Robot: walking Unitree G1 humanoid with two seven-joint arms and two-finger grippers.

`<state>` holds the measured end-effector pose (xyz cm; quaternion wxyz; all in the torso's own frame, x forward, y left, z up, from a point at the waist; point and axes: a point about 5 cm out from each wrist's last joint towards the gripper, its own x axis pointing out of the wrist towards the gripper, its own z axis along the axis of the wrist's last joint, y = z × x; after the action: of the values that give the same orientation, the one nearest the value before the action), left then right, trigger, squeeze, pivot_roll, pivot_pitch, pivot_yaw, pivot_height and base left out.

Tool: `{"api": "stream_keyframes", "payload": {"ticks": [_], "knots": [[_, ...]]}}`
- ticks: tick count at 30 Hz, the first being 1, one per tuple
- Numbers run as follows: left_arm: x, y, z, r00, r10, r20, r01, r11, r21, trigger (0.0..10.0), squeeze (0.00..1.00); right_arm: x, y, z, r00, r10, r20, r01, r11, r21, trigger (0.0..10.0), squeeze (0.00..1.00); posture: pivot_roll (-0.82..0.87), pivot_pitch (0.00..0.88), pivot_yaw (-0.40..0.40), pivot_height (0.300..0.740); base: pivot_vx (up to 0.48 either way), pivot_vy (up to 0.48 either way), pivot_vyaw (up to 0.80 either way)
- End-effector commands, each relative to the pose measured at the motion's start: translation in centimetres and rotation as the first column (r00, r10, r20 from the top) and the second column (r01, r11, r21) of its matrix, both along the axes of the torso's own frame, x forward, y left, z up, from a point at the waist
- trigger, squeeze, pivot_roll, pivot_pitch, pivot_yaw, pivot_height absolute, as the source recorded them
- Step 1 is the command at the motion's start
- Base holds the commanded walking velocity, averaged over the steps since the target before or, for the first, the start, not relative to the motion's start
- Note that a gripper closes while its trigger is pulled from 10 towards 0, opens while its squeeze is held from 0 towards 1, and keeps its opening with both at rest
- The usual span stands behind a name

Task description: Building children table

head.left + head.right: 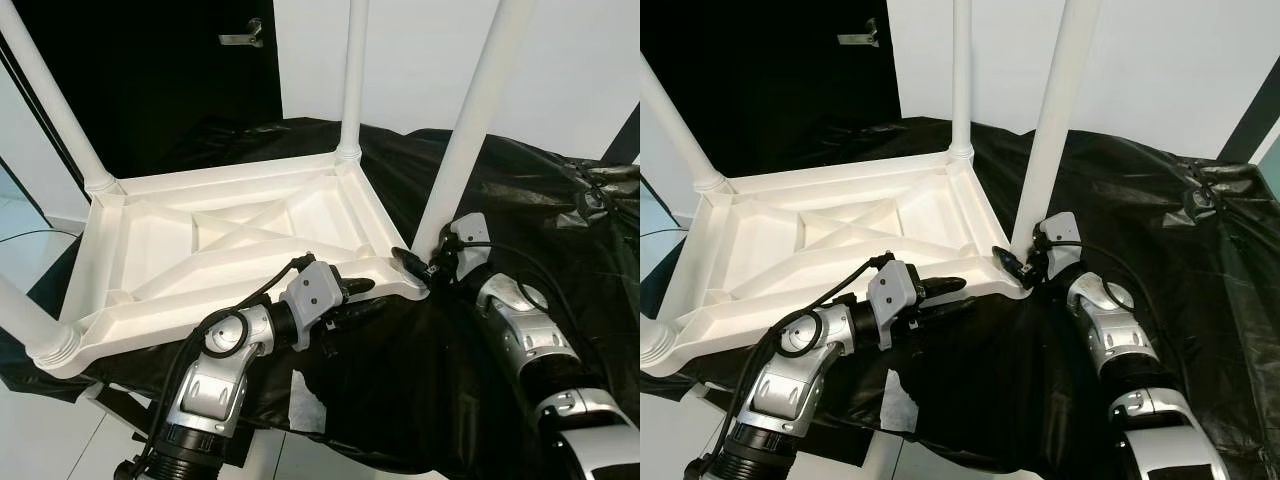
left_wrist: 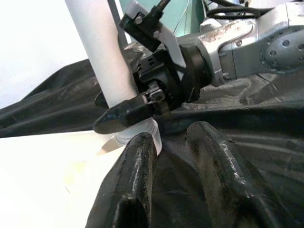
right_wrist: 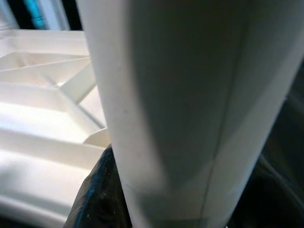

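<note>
A white plastic children's table (image 1: 200, 183) lies upside down on a black sheet, its legs pointing up. My right gripper (image 1: 422, 264) is shut on the base of the near right leg (image 1: 470, 120), where the leg meets the table's corner. In the left wrist view one of its black fingers (image 2: 124, 115) wraps the leg (image 2: 97, 42). The leg (image 3: 190, 95) looms close in the right wrist view. My left gripper (image 1: 366, 298) lies at the table's front rim, pointing at that corner. Its fingers (image 2: 137, 171) are slightly apart with nothing between them.
The black sheet (image 1: 520, 190) covers the work surface and hangs over its front edge. Three other legs (image 1: 352, 80) stand at the far and left corners. Cables (image 1: 600, 195) lie at the right. A dark door with a handle (image 1: 243, 38) stands behind, above a white floor.
</note>
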<state>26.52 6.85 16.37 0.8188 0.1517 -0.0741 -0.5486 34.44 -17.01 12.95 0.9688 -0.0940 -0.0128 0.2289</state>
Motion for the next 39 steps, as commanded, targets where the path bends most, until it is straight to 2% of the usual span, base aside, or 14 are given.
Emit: {"api": "stream_keyframes", "payload": {"ticks": [1, 3, 5, 9, 11, 13, 16, 17, 19, 27, 28, 29, 33, 39], "knots": [[0.5, 0.3, 0.1, 0.991, 0.135, 0.02, -0.135, 0.99, -0.035, 10.0, 0.0, -0.3, -1.0, -1.2, 0.994, -0.099, -0.047, 0.096, 0.994, -0.046, 10.0, 0.0, 0.01, 0.0, -0.027, 0.74, 0.0, 0.0, 0.0], [0.4, 0.1, 0.1, 0.991, 0.131, 0.019, -0.131, 0.991, -0.036, 10.0, 0.0, -0.5, -0.4, -1.8, 0.975, -0.217, -0.051, 0.216, 0.976, -0.022, 10.0, 0.0, 0.01, 0.0, -0.025, 0.74, 0.0, 0.0, 0.0], [0.4, 0.1, 0.1, 0.991, 0.131, 0.019, -0.131, 0.991, -0.036, 10.0, 0.0, -0.5, -0.4, -1.8, 0.975, -0.217, -0.051, 0.216, 0.976, -0.022, 10.0, 0.0, 0.01, 0.0, -0.025, 0.74, 0.0, 0.0, 0.0], [0.4, 0.1, 0.1, 0.992, 0.125, 0.017, -0.125, 0.991, -0.039, 10.0, 0.0, -1.0, 0.7, -2.6, 0.906, -0.417, -0.075, 0.419, 0.908, 0.023, 10.0, 0.0, 0.01, 0.0, -0.027, 0.74, 0.0, 0.0, 0.0], [0.4, 0.1, 0.1, 0.992, 0.125, 0.017, -0.125, 0.991, -0.039, 10.0, 0.0, -1.0, 0.7, -2.6, 0.906, -0.417, -0.075, 0.419, 0.908, 0.023, 10.0, 0.0, 0.01, 0.0, -0.027, 0.74, 0.0, 0.0, 0.0], [0.5, 0.1, 0.1, 0.992, 0.124, 0.018, -0.123, 0.992, -0.038, 10.0, 0.0, -1.4, 1.3, -2.7, 0.835, -0.544, -0.08, 0.549, 0.834, 0.051, 10.0, 0.0, 0.01, 0.0, -0.027, 0.74, 0.0, 0.0, 0.0], [0.5, 0.1, 0.1, 0.992, 0.124, 0.018, -0.123, 0.992, -0.038, 10.0, 0.0, -1.4, 1.3, -2.7, 0.835, -0.544, -0.08, 0.549, 0.834, 0.051, 10.0, 0.0, 0.01, 0.0, -0.027, 0.74, 0.0, 0.0, 0.0], [0.5, 0.1, 0.1, 0.992, 0.122, 0.019, -0.121, 0.992, -0.038, 10.0, 0.0, -1.6, 2.0, -2.8, 0.804, -0.588, -0.088, 0.594, 0.802, 0.07, 10.0, 0.0, 0.01, 0.0, -0.03, 0.74, 0.0, 0.0, 0.0], [0.5, 0.1, 0.1, 0.993, 0.115, 0.021, -0.114, 0.993, -0.035, 10.0, 0.0, -1.8, 3.0, -2.6, 0.796, -0.599, -0.085, 0.605, 0.79, 0.098, 10.0, 0.0, 0.01, 0.0, -0.031, 0.74, 0.0, 0.0, 0.0], [0.5, 0.0, 0.1, 0.993, 0.113, 0.024, -0.112, 0.993, -0.035, 10.0, 0.0, -2.0, 3.0, -2.4, 0.797, -0.6, -0.073, 0.604, 0.791, 0.1, 10.0, 0.0, 0.01, 0.0, -0.033, 0.74, 0.0, 0.0, 0.0], [0.5, 0.0, 0.1, 0.993, 0.112, 0.023, -0.111, 0.993, -0.034, 10.0, 0.0, -2.0, 3.0, -2.2, 0.799, -0.598, -0.068, 0.602, 0.791, 0.11, 10.0, 0.07, 0.01, 0.0, -0.034, 0.74, 0.0, 0.0, 0.0], [0.5, -0.1, 0.1, 0.994, 0.111, 0.023, -0.11, 0.993, -0.034, 10.0, 0.0, -2.1, 2.9, -1.8, 0.797, -0.601, -0.056, 0.603, 0.789, 0.119, 10.0, 0.95, 0.01, 0.0, -0.034, 0.74, 0.0, 0.0, 0.0], [0.4, -0.1, 0.1, 0.994, 0.11, 0.022, -0.109, 0.993, -0.035, 10.0, 0.0, -2.2, 2.7, -1.1, 0.806, -0.59, -0.037, 0.589, 0.796, 0.141, 10.0, 1.0, 0.01, 0.0, -0.036, 0.74, 0.0, 0.0, 0.0], [0.3, -0.3, 0.0, 0.994, 0.106, 0.021, -0.105, 0.994, -0.038, 10.0, 0.0, -3.0, 2.2, -0.5, 0.895, -0.446, 0.005, 0.438, 0.882, 0.174, 10.0, 1.0, 0.01, 0.0, -0.038, 0.74, 0.0, 0.0, 0.0]]}}
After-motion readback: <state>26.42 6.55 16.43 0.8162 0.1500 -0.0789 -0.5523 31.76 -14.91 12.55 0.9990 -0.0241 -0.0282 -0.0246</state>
